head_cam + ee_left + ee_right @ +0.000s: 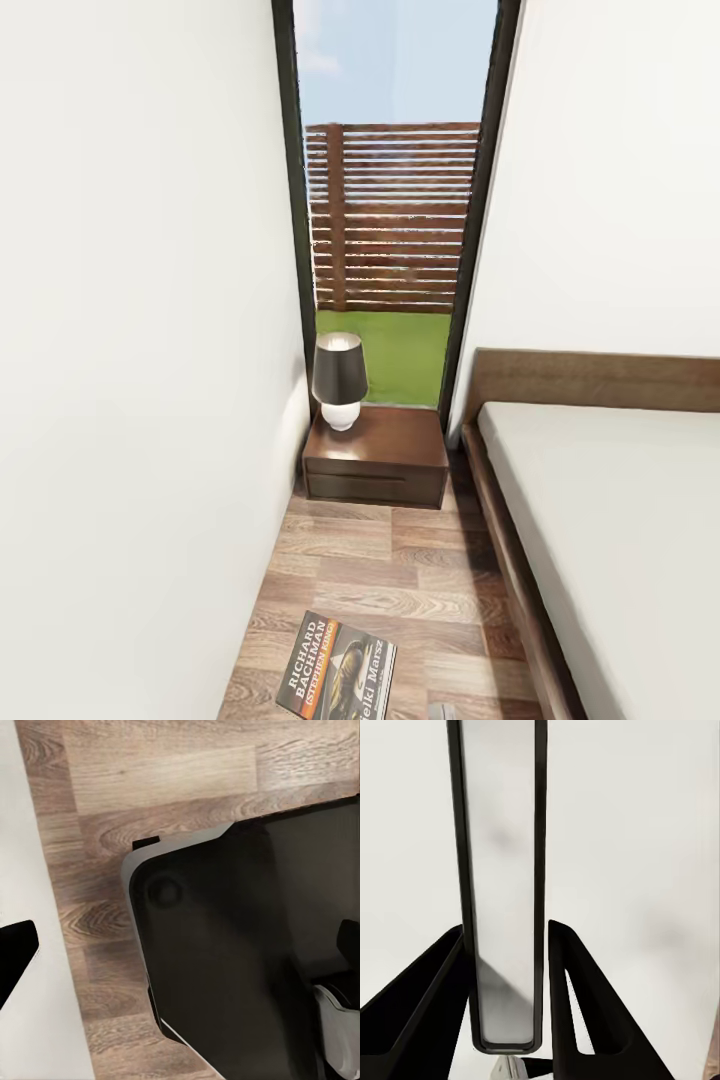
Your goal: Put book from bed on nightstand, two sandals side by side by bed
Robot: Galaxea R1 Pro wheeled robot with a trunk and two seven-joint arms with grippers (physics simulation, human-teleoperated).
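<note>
A narrow strip of wood-plank floor (400,570) is being shown between a white wall (130,400) and the bed (620,540), with the nightstand (377,467) and lamp (339,380) under the window (395,200). The book (338,668) is lying on the floor — not on the nightstand. The right gripper (506,945) is being held only partly open; the left gripper's state cannot be told.

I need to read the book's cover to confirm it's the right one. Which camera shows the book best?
The head view: the book lies on the wood floor near the picture's bottom edge, cover up, lettering readable. The left wrist view looks down on floor planks and a dark robot part; the right wrist view faces a white wall and a dark-framed panel.
</note>
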